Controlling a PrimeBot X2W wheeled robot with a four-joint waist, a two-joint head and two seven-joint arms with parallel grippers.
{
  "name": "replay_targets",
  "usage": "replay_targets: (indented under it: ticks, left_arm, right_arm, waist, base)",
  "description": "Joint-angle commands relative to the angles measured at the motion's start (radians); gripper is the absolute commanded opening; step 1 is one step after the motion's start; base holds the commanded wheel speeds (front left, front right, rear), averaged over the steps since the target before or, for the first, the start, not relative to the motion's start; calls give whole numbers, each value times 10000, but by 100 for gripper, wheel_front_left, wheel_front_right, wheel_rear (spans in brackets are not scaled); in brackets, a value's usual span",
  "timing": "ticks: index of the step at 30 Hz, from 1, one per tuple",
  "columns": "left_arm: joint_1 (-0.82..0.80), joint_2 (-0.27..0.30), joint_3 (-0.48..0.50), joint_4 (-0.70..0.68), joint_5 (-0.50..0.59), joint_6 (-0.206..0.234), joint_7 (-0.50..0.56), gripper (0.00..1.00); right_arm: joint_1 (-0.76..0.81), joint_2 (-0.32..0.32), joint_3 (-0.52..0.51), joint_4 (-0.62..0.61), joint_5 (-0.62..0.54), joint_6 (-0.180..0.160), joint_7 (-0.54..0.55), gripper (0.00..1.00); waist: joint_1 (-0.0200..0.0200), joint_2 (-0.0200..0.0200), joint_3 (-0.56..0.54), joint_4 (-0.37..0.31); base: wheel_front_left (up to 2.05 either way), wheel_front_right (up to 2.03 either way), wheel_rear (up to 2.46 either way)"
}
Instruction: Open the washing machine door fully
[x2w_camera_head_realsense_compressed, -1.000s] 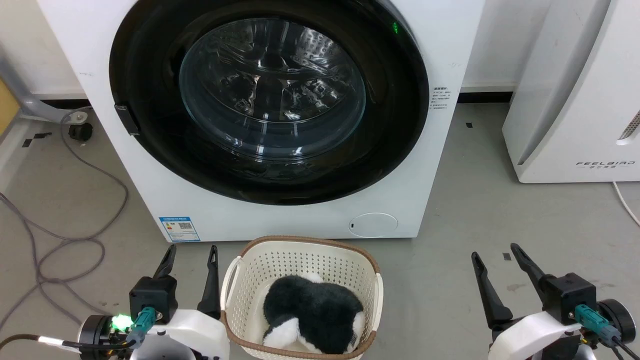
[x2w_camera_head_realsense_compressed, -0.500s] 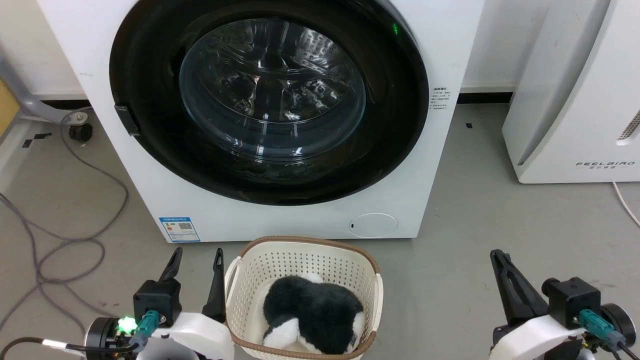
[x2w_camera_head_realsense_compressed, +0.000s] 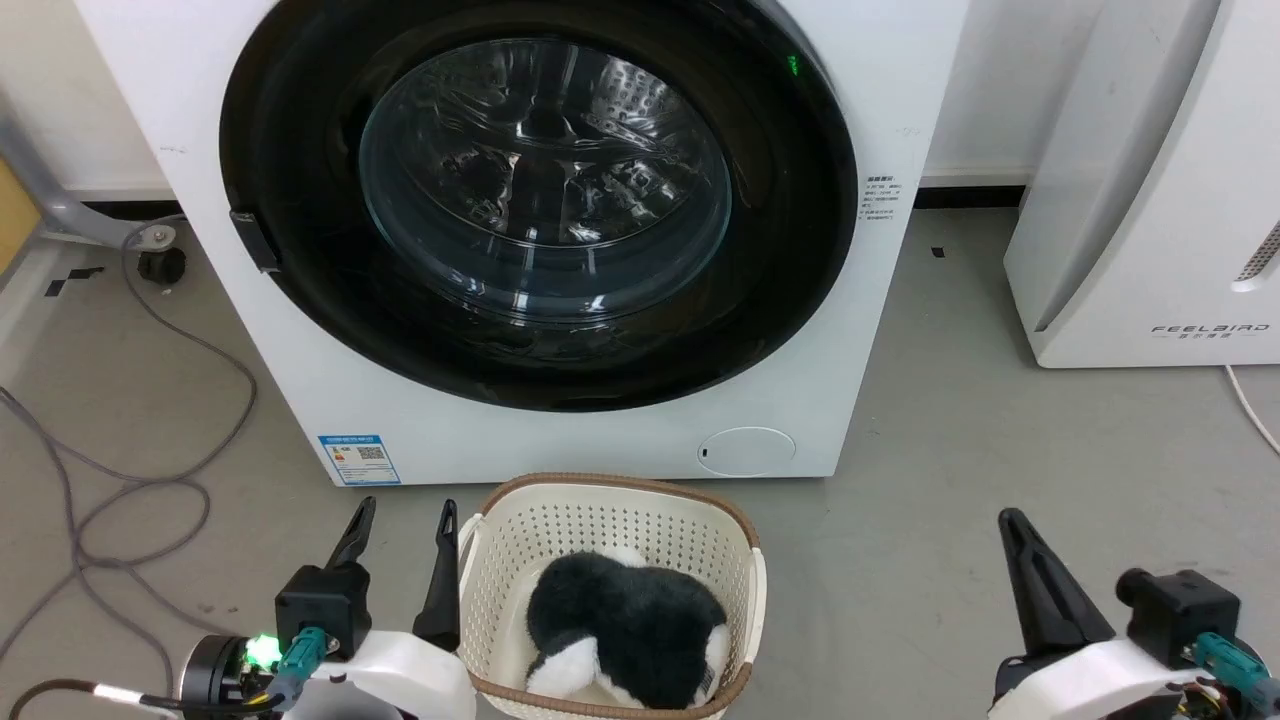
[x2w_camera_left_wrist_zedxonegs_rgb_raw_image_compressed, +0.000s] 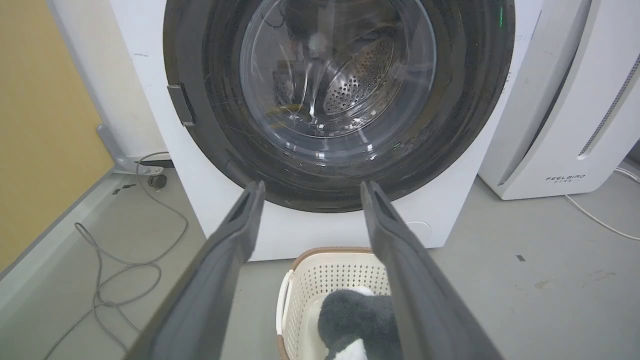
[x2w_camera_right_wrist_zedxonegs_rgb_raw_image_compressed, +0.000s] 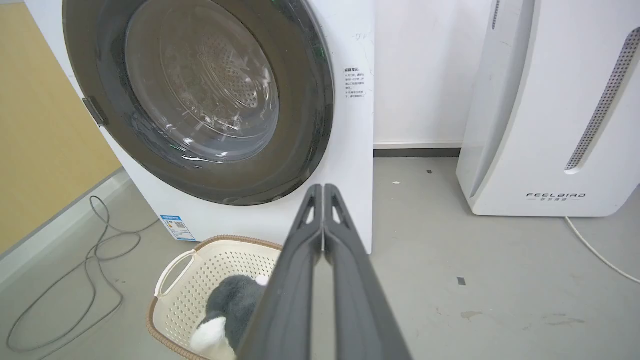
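Observation:
The washing machine (x2w_camera_head_realsense_compressed: 560, 445) stands in front of me, white, with a blue label low on its front. Its round black door (x2w_camera_head_realsense_compressed: 545, 180) with the domed glass centre lies flat against the front, with a small catch (x2w_camera_head_realsense_compressed: 255, 240) on its left rim. My left gripper (x2w_camera_head_realsense_compressed: 406, 510) is open and holds nothing, low on the left and well short of the machine. In the left wrist view this gripper (x2w_camera_left_wrist_zedxonegs_rgb_raw_image_compressed: 312, 185) frames the door (x2w_camera_left_wrist_zedxonegs_rgb_raw_image_compressed: 340, 75). My right gripper (x2w_camera_head_realsense_compressed: 1010, 517) is shut on nothing at the lower right. In the right wrist view its joined tips (x2w_camera_right_wrist_zedxonegs_rgb_raw_image_compressed: 320, 187) point at the machine's right corner (x2w_camera_right_wrist_zedxonegs_rgb_raw_image_compressed: 350, 125).
A cream basket (x2w_camera_head_realsense_compressed: 610, 490) holding a black and white plush toy (x2w_camera_head_realsense_compressed: 625, 620) sits on the floor between my arms, just before the machine. The white FEELBIRD appliance (x2w_camera_head_realsense_compressed: 1150, 200) stands to the right. Grey cables (x2w_camera_head_realsense_compressed: 120, 500) loop over the floor on the left.
My right gripper has gone from open to shut and sunk toward the lower right. The left gripper has drifted slightly down and to the right, still open. The door has not moved.

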Motion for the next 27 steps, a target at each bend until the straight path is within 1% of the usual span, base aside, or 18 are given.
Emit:
replay_targets:
  ticks: [1, 5, 12, 20, 27]
  left_arm:
    - [-121, 84, -34, 49, -52, 8, -106, 100]
    - [-161, 120, -78, 59, -121, 27, -178, 100]
    - [-278, 198, -123, 37, -250, 68, -330, 100]
    - [-474, 313, -146, -15, -412, 99, -513, 100]
    - [-670, 418, -179, -51, -521, 102, -650, 100]
  right_arm:
    - [-54, 1, -53, 128, 355, 2, -124, 0]
    - [-240, 2, -148, 372, 1072, 2, -257, 0]
    - [-931, 2, -212, 859, 2940, 2, -430, 0]
    - [-2309, 2, -513, 1652, 5135, 3, -364, 0]
    - [-3639, -119, -904, 2522, 6529, 3, -111, 0]
  waist:
    - [0, 0, 5, 9]
    - [0, 0, 82, 16]
    - [0, 0, 337, -22]
    - [0, 0, 665, -99]
    - [0, 0, 951, -140]
  base:
    - [0, 0, 0]
    - [0, 0, 0]
    - [0, 0, 0]
    - [0, 0, 0]
    - [0, 0, 0]
